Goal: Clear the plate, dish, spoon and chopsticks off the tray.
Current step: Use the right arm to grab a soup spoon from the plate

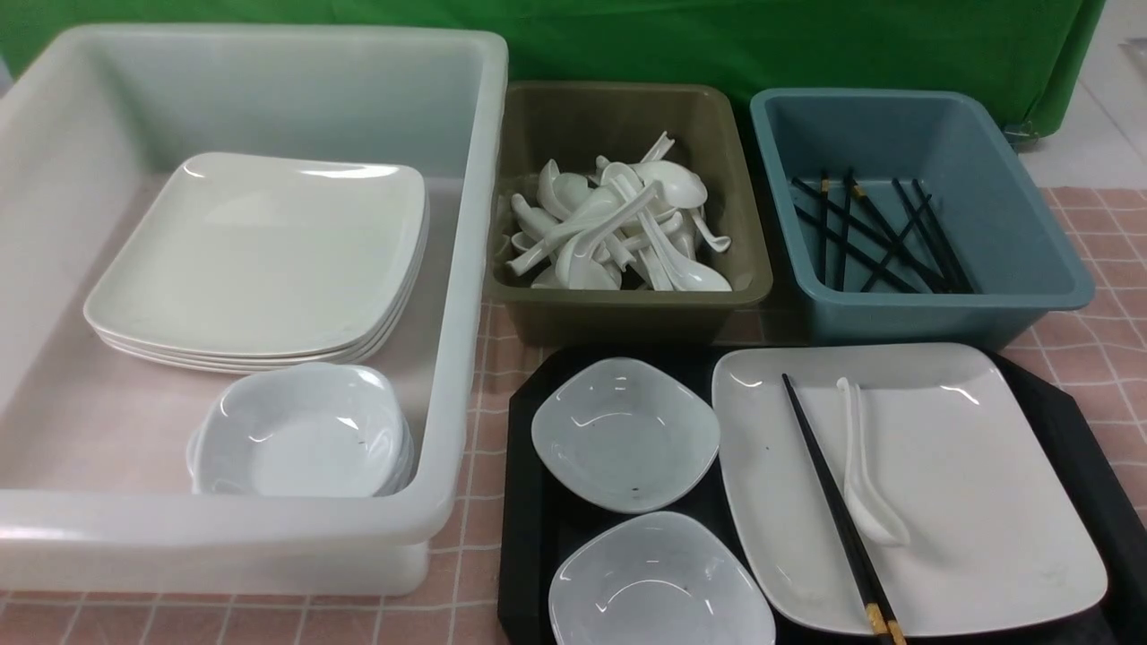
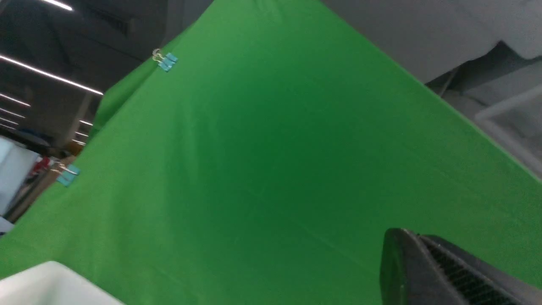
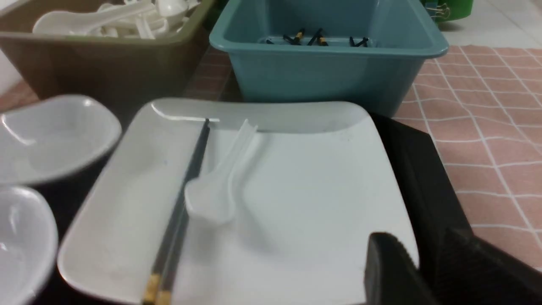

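The black tray sits at the front right. On it lies the large white plate. The black chopsticks and the white spoon lie side by side on the plate. Two small white dishes stand on the tray's left part. My right gripper hovers open over the plate's near right edge, holding nothing. My left gripper is shut and empty, facing the green backdrop. Neither arm shows in the front view.
A big white tub on the left holds stacked plates and bowls. Behind the tray stand an olive tub of spoons and a blue tub of chopsticks. Pink checked cloth covers the table.
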You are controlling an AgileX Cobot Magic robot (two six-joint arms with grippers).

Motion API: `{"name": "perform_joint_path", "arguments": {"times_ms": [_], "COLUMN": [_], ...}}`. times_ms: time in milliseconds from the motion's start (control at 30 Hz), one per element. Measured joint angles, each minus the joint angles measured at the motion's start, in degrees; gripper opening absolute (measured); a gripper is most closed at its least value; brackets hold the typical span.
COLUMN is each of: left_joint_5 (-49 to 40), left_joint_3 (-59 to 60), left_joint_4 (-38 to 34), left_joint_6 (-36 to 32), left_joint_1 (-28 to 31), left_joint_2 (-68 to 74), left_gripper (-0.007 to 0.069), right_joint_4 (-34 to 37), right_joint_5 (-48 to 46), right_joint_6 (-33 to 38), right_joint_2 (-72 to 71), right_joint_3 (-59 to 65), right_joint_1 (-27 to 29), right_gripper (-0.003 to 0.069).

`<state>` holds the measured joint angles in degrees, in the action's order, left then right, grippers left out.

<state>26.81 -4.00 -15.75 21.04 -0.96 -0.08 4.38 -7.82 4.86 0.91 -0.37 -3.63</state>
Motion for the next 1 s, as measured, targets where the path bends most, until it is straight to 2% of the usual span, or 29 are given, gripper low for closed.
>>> {"name": "perform_joint_path", "arguments": {"times_ms": [33, 67, 100, 200, 367, 400, 467, 533, 567, 633, 800, 933, 967, 1000], "left_joint_5": [-6.09, -7.79, -15.49, -29.91, -55.08, -63.20, -67.36, -74.51, -74.50, -76.69, -77.50, -77.88, -77.95, -77.95], "left_joint_3": [-6.01, -6.81, -14.20, -24.75, -39.51, -42.59, -43.84, -45.04, -45.09, -45.21, -46.78, -50.99, -54.15, -54.15], "left_joint_4": [1.85, 2.11, 3.85, 4.62, 2.64, 1.05, -0.15, -3.64, -3.94, -7.52, -13.89, -14.60, -14.11, -14.11], "left_joint_6": [1.11, 1.20, 1.78, 1.50, -7.89, -12.14, -14.81, -21.75, -21.75, -28.48, -35.90, -38.06, -37.97, -37.94], "left_joint_1": [0.00, 0.00, 0.00, 0.00, 0.00, 0.00, 0.00, 0.00, 0.00, 0.00, -1.10, -7.22, -12.39, -12.39], "left_joint_2": [0.41, 0.59, 3.36, 11.54, 28.85, 35.15, 38.90, 47.71, 48.36, 55.74, 64.04, 67.09, 68.49, 68.50], "left_gripper": [0.0022, 0.0022, 0.0022, 0.0022, 0.0022, 0.0022, 0.0022, 0.0022, 0.0022, 0.0020, -0.0006, -0.0011, -0.0011, -0.0011], "right_joint_4": [3.30, 4.06, 6.12, 7.38, 7.83, 7.94, 7.99, 8.01, 7.93, 7.66, 7.39, 7.26, 6.56, 6.42], "right_joint_5": [3.23, 3.68, 8.82, 15.60, 21.52, 23.20, 23.88, 18.70, 17.94, 5.75, -15.61, -27.82, -32.81, -33.35], "right_joint_6": [-4.86, -5.85, -12.65, -20.81, -24.09, -24.66, -25.19, -25.81, -25.79, -22.92, -16.68, -10.51, -8.19, -7.68], "right_joint_2": [0.00, 0.00, 0.00, 0.00, 0.00, 0.00, 0.00, 0.13, 0.19, 3.13, 18.16, 32.32, 39.42, 41.20], "right_joint_3": [0.20, 0.20, 0.20, 0.20, 0.20, 0.20, 0.20, -1.92, -2.37, -9.57, -26.69, -37.71, -42.26, -43.28], "right_joint_1": [0.00, 0.00, 0.00, 0.00, 0.00, 0.00, 0.00, -0.36, -0.43, -1.92, -5.25, -6.36, -6.36, -6.36], "right_gripper": [0.0241, 0.0241, 0.0241, 0.0241, 0.0241, 0.0239, 0.0232, 0.0139, 0.0128, 0.0035, 0.0030, 0.0031, 0.0034, 0.0035]}}
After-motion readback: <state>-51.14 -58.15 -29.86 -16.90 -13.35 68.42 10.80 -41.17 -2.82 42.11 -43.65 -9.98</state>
